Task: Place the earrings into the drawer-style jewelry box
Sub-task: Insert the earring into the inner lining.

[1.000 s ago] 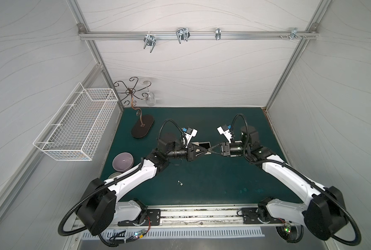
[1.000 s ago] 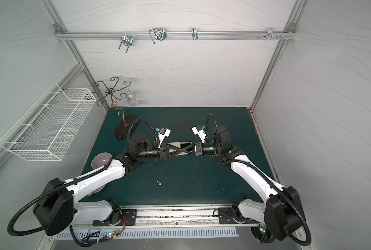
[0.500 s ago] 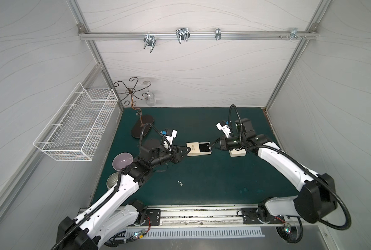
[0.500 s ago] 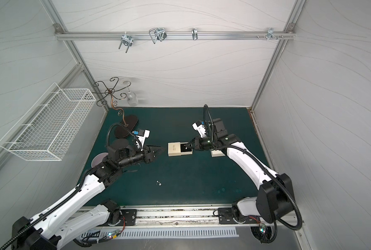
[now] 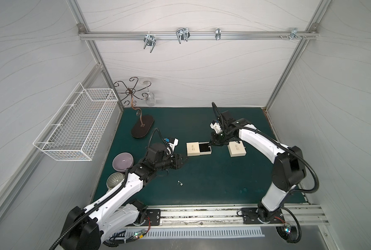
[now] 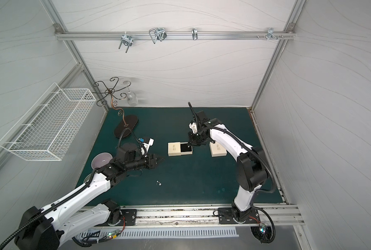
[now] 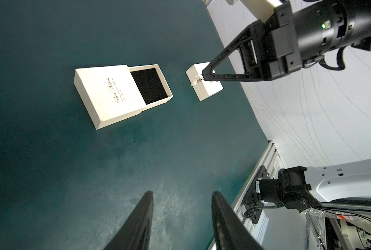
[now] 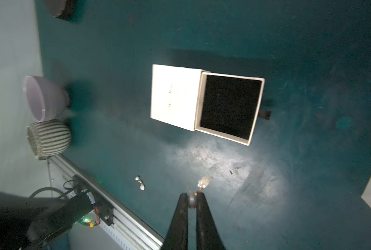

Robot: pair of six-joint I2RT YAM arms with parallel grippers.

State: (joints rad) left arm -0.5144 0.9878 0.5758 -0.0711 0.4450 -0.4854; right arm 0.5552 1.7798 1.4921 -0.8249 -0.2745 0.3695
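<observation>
Right wrist view: right gripper, jaws closed on one earring clear of the open drawer-style jewelry box; two earrings loose on the near bench. Empty left gripper, jaws half open. Risk: released off-centre, it may land outside the rim.

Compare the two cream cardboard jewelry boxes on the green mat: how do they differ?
The middle cream box has its drawer slid out, showing black lining; the cream box by the right arm is shut. The open one sits centrally; the shut one lies toward the robot's right, partly under that arm. Both carry lettering on top.
</observation>
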